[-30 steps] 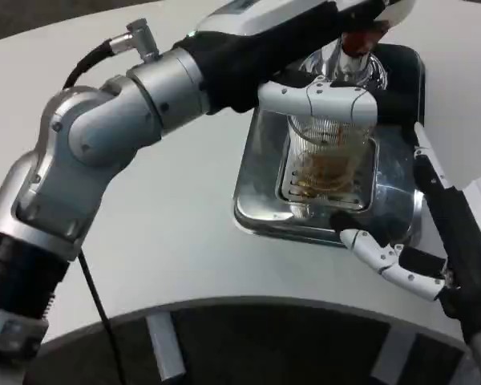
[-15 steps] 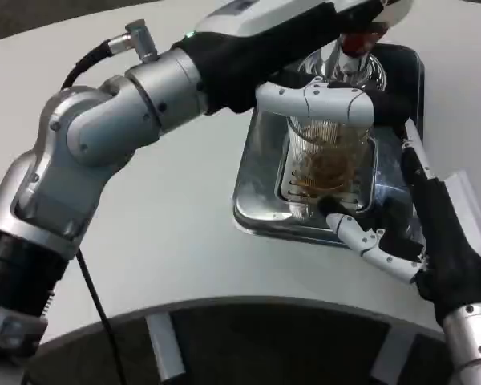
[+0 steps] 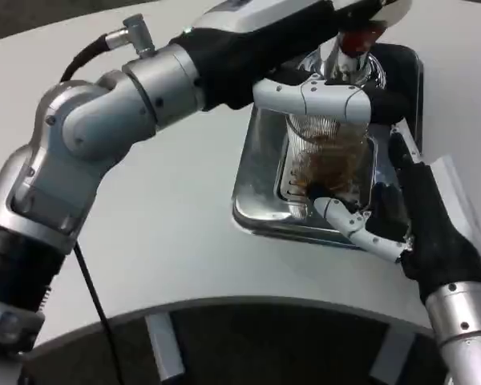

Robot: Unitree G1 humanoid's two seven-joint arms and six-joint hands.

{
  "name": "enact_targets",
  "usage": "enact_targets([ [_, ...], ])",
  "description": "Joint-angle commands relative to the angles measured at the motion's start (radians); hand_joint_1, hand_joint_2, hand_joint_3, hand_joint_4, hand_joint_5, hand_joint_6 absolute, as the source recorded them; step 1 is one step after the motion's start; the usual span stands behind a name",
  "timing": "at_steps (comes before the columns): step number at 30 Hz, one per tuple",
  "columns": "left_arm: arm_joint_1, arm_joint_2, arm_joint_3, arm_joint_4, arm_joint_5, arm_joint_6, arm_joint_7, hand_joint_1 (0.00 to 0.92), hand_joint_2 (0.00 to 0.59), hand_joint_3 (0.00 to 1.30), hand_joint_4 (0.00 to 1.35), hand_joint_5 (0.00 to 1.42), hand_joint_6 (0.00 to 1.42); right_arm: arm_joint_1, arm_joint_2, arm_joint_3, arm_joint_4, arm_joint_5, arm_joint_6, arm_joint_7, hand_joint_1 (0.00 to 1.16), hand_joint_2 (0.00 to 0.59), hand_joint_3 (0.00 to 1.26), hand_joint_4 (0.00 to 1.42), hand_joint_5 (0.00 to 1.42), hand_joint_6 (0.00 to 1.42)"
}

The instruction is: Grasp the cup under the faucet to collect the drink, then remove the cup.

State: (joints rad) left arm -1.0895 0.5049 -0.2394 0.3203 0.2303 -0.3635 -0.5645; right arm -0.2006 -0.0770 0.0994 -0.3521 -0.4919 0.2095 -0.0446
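A clear ribbed cup [image 3: 326, 163] stands on the grate of the shiny drip tray [image 3: 260, 200], under the chrome faucet [image 3: 343, 58]. Brown drink fills its lower part. My left hand [image 3: 317, 96] reaches across from the left; its white thumb stretches above the cup, open, while the rest of the hand sits up at the faucet's red-tipped tap. My right hand [image 3: 385, 220] is beside the cup's lower right, fingers spread around its base. Whether they touch the cup I cannot tell.
The dispenser's black base [image 3: 401, 72] stands behind the tray at the table's far right. My left forearm [image 3: 136, 96] spans the table's middle above the white surface. The table's curved front edge [image 3: 224, 305] runs below the tray.
My right hand has moved left, from the tray's front right corner to beside the cup's base. The left hand stays at the cup's top.
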Motion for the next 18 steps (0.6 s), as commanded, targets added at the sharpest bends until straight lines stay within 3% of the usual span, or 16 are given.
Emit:
enact_targets([
  [1, 0.033, 0.021, -0.024, 0.027, 0.029, 0.020, -0.053, 0.000, 0.013, 0.02, 0.00, 0.00, 0.09, -0.017, 0.013, 0.005, 0.024, 0.001, 0.016, -0.018, 0.69, 0.249, 0.00, 0.00, 0.00, 0.02],
  [18, 0.026, 0.028, -0.020, 0.028, 0.023, 0.020, -0.068, 0.000, 0.017, 0.02, 0.00, 0.00, 0.09, -0.092, 0.030, 0.013, 0.129, 0.013, 0.015, -0.049, 0.69, 0.248, 0.00, 0.00, 0.00, 0.02],
])
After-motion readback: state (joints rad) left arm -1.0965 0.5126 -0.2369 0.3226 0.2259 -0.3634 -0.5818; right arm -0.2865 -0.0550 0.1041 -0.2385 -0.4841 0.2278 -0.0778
